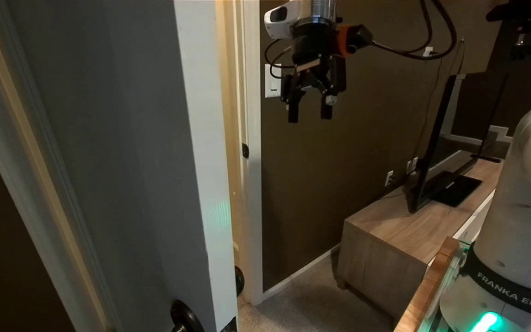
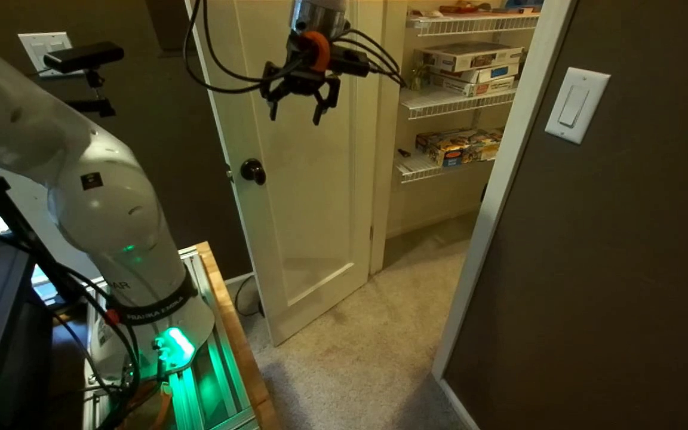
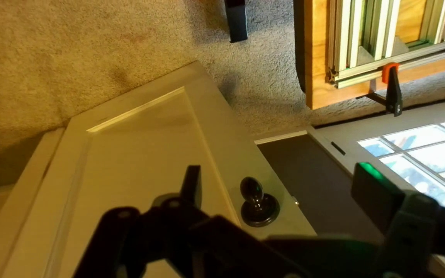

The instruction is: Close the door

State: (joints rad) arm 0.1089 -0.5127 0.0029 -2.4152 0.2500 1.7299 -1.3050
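The white door (image 1: 132,152) stands open into the room. It also shows in an exterior view (image 2: 320,209) and in the wrist view (image 3: 141,166). Its black round knob (image 2: 253,171) is on the free edge side; the wrist view shows this knob (image 3: 252,193) between and beyond the fingers. My gripper (image 1: 309,114) is open and empty, with its fingers pointing down. In an exterior view, the gripper (image 2: 295,113) is in front of the door's upper part, higher than the knob. It appears apart from the door. In the wrist view, the gripper's fingers (image 3: 278,173) are wide apart.
The doorway has a white frame strip (image 2: 499,197); wire shelves (image 2: 457,101) with boxes lie beyond it. A wooden cabinet (image 1: 380,258) with a television (image 1: 454,138) stands by the brown wall (image 1: 302,193). The robot's base table (image 2: 236,334) is near the door's free edge.
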